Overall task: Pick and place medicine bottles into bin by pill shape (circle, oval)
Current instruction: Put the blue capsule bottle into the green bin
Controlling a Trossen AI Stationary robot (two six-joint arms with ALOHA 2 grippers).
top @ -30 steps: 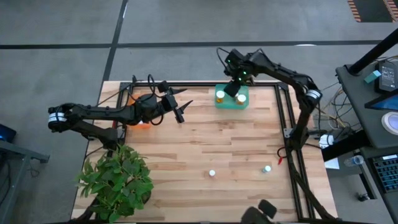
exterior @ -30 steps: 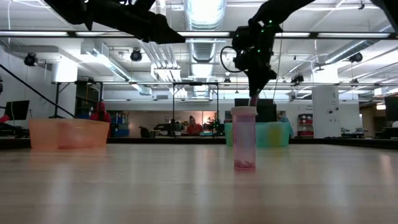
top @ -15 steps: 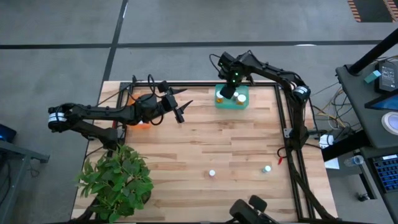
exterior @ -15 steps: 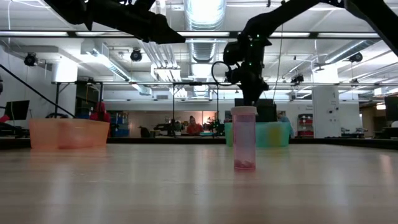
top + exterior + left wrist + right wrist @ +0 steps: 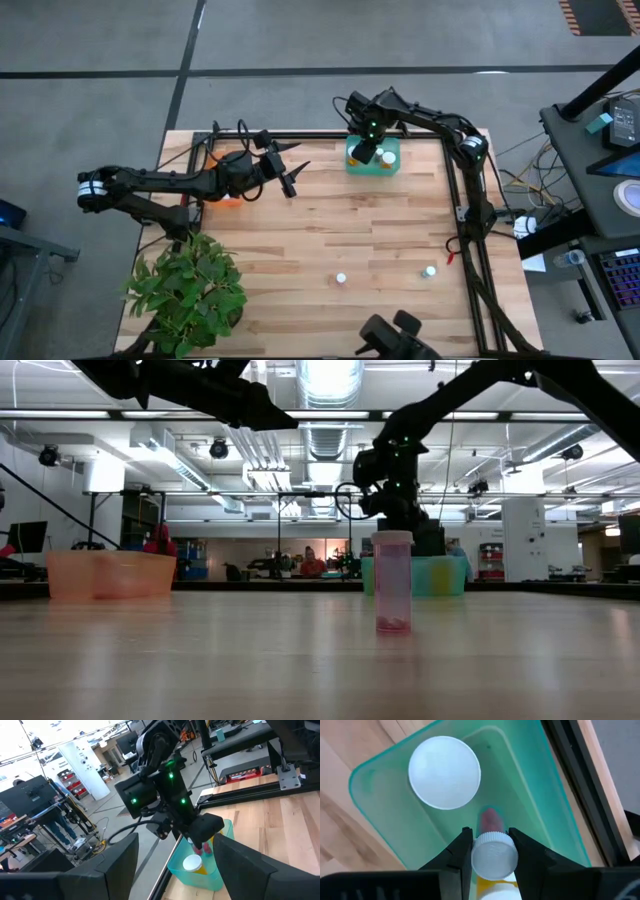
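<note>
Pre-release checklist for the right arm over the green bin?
1. Right gripper fingers clamped on the small white-capped medicine bottle: ok.
2. Held bottle above the translucent green plastic bin, inside its rim: ok.
3. Drop spot free of the white-capped bottle already in the bin, which stands to one side: ok.
4. Left gripper waiting apart by the orange bin, fingers open: ok.
5. Pill shape matches this bin: cannot tell.
6. Two bottles left on the wooden table, upright: ok.
</note>
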